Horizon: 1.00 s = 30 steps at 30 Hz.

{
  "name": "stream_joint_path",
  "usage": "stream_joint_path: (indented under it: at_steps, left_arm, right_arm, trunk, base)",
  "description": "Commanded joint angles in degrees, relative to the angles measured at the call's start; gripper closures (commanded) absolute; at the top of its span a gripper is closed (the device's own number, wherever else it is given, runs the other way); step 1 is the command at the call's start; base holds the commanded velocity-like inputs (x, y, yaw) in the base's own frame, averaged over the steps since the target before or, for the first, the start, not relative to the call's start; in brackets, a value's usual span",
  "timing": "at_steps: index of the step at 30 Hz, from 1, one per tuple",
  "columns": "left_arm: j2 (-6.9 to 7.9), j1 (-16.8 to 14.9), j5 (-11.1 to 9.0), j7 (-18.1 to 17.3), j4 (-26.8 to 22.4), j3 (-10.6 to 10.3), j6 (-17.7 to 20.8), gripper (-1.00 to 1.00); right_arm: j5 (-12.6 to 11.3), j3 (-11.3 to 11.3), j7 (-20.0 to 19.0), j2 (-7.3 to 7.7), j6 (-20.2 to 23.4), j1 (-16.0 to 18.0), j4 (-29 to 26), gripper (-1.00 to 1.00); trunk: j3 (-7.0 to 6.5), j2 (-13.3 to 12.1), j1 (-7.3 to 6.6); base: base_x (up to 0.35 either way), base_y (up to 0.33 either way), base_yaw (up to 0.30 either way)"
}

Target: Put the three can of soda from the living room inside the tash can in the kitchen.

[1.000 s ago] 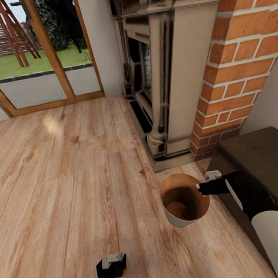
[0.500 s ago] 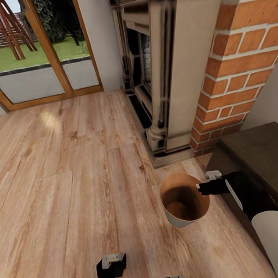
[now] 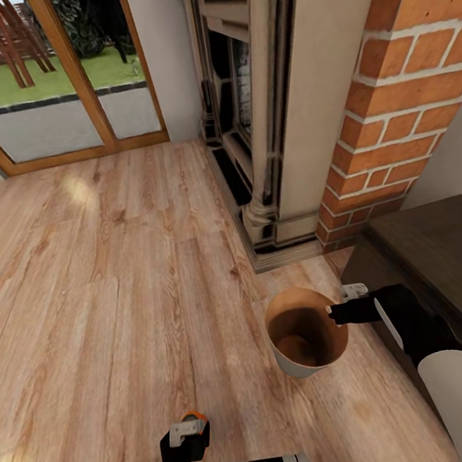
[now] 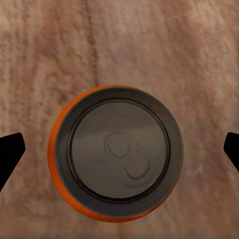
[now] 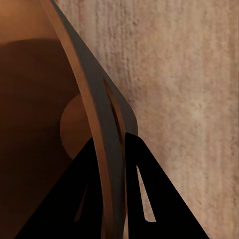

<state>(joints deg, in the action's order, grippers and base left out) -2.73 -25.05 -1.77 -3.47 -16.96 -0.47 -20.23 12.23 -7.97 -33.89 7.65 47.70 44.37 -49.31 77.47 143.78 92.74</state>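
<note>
While right gripper [image 3: 337, 313] pinches tash can [image 3: 299, 365] rim

No readable text or labels anywhere.

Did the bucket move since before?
No. The bucket stays pinched in the right tool; the fireplace slid up the picture because the camera moved.

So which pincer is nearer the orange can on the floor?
Left. The left pincer hangs right above the orange can, fingers spread either side. The right pincer is off by the cabinet, clamped on the bin's rim.
</note>
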Motion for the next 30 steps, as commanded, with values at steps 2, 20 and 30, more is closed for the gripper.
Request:
stream_joint_path:
  at_steps: [2,20,30]
  left_arm:
    - [-0.01,0.0,0.0,0.0,0.0,0.0,0.0,-1.0]
    - [0.02,0.0,-0.2,-0.1,-2.3,0.0,1.6,1.0]
    - [0.01,-0.1,-0.1,-0.1,-2.3,0.0,1.6,1.0]
  right_arm:
    - [-1.2,-0.1,-0.5,-0.01,0.4,0.0,0.0,1.0]
    - [-1.2,1.0,-0.5,-0.01,0.4,0.0,0.0,1.0]
    - [-1.2,1.0,-0.5,-0.01,0.4,0.0,0.0,1.0]
  trunk:
    - [0.0,0.0,-0.01]
    - [0.0,0.0,-0.01]
    - [0.0,0.0,-0.01]
  base:
    - [0.0,0.0,0.0]
    - [0.0,0.0,0.0]
    - [0.0,0.0,0.0]
